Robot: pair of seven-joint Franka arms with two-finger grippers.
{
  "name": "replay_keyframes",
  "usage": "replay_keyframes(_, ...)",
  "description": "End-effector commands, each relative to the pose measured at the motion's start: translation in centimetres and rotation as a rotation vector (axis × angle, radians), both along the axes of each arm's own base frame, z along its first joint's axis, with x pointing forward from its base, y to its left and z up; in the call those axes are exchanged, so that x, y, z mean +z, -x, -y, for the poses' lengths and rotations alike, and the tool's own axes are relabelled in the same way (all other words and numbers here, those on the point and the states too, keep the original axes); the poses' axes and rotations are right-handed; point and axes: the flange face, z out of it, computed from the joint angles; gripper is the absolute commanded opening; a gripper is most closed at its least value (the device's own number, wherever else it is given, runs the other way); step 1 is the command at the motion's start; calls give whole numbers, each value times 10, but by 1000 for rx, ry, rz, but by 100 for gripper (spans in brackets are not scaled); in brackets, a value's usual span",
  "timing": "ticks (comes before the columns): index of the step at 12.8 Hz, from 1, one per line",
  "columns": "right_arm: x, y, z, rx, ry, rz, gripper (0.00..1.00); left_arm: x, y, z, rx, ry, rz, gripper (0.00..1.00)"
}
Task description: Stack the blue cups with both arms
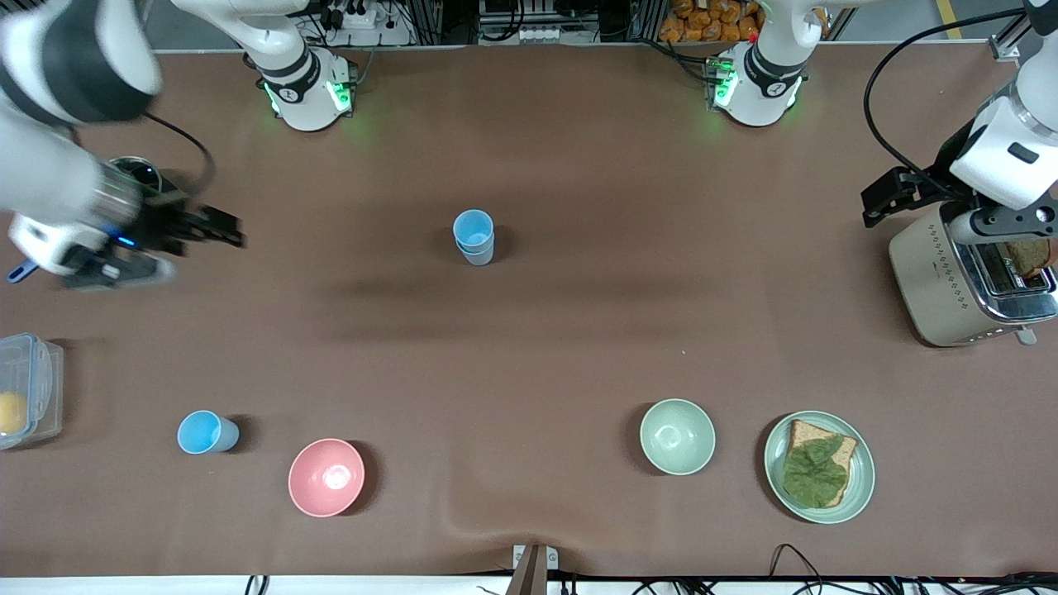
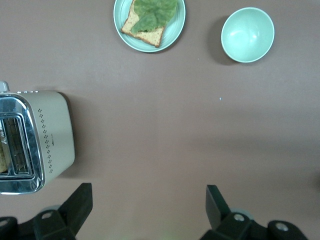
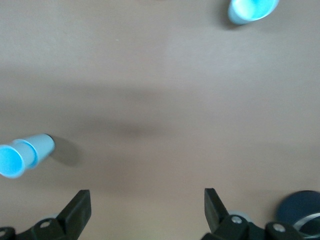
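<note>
A sky-blue cup sits nested in a grey-blue cup (image 1: 474, 238) at the middle of the table; the stack also shows in the right wrist view (image 3: 25, 155). A third blue cup (image 1: 207, 432) stands alone nearer the front camera, toward the right arm's end, and shows in the right wrist view (image 3: 250, 9). My right gripper (image 1: 216, 227) is open and empty over bare table at the right arm's end; its fingers show wide apart in the right wrist view (image 3: 147, 205). My left gripper (image 1: 884, 198) is open and empty in the air beside the toaster, also seen in the left wrist view (image 2: 149, 205).
A toaster (image 1: 950, 289) with bread stands at the left arm's end. A pale green bowl (image 1: 678, 436), a plate (image 1: 860, 487) with toast and lettuce, and a pink bowl (image 1: 326, 477) lie near the front edge. A clear box (image 1: 29, 388) and a dark round object (image 1: 136, 169) lie at the right arm's end.
</note>
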Motion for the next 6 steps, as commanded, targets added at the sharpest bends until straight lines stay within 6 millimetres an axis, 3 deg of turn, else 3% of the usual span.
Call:
replay_keyframes(1,47,7,22,37,65,22,100,10,8,-3,-23,26,-8,100)
replay_keyframes(3,75,11,22,-2,73,43,100,10,7,-5,-49,26,-8,100)
replay_keyframes(6,85,14,20,-70,74,48,100,16,7,-10,-66,29,-2,100)
